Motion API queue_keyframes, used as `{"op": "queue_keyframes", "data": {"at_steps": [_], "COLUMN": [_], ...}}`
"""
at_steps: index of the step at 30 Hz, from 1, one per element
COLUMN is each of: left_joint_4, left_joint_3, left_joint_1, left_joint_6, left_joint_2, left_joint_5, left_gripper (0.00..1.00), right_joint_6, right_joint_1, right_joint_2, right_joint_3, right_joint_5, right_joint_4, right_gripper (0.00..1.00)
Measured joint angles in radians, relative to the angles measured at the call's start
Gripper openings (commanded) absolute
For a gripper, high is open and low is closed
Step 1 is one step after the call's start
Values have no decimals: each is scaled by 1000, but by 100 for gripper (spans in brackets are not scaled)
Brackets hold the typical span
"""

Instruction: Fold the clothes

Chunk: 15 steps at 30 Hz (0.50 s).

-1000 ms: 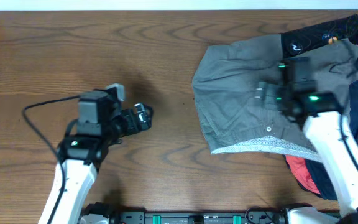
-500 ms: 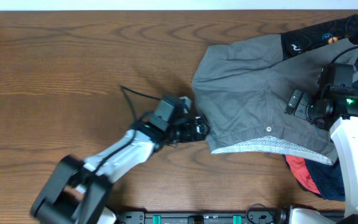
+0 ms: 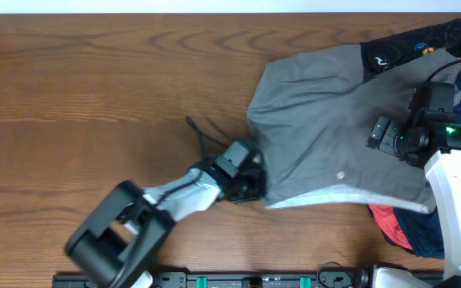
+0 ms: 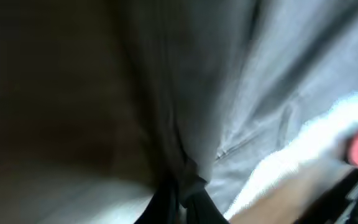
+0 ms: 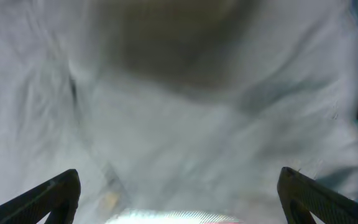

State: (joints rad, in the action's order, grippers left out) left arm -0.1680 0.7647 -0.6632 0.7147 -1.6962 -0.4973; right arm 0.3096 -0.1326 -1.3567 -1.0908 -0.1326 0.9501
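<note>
Table (image 3: 94, 72): brown wood-grain top, spanning the overhead view, catching soft even light. Pale strip (image 3: 214, 6): running along the 12 o'clock edge, possibly wall or floor beyond the table.

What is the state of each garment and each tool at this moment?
shorts: unfolded, spread out, left edge pinched.
left tool: shut on the shorts' left edge.
right tool: open, above the shorts.
black printed garment: crumpled, at the shorts' far corner.
red garment: bunched, partly hidden by the shorts.
navy garment: bunched beside the red garment.
</note>
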Motion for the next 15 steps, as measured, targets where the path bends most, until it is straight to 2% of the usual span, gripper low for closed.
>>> {"op": "queue_keyframes", "data": {"at_steps": [5,8,9,10,11,12,13,14,15], "left_joint_4": [-466,-578,-584,-581,-579,-575,-576,-584,-607], "left_joint_3": [68,197,252,309,342,378,402,416,424], "left_joint_1": [311,535,612,681,721,773,814,845,871], "left_joint_6": [-208,-317,-345,-374,-388,-396,-406,-417,-424], "left_joint_2": [168,237,248,256,259,264,268,273,277], "left_joint_5": [68,140,155,170,179,195,203,209,207], "left_gripper": [6,6,17,36,37,42,54,71,82], "right_joint_6": [-3,-13,-16,-20,-24,-31,-36,-47,-55], "right_joint_1": [0,0,0,0,0,0,0,0,0], "right_joint_2": [0,0,0,0,0,0,0,0,0], "right_joint_3": [0,0,0,0,0,0,0,0,0], "right_joint_5": [2,32,49,66,77,95,109,126,137], "right_joint_4": [4,3,3,3,3,3,4,6,9], "right_gripper": [99,99,99,99,99,99,99,99,99]}}
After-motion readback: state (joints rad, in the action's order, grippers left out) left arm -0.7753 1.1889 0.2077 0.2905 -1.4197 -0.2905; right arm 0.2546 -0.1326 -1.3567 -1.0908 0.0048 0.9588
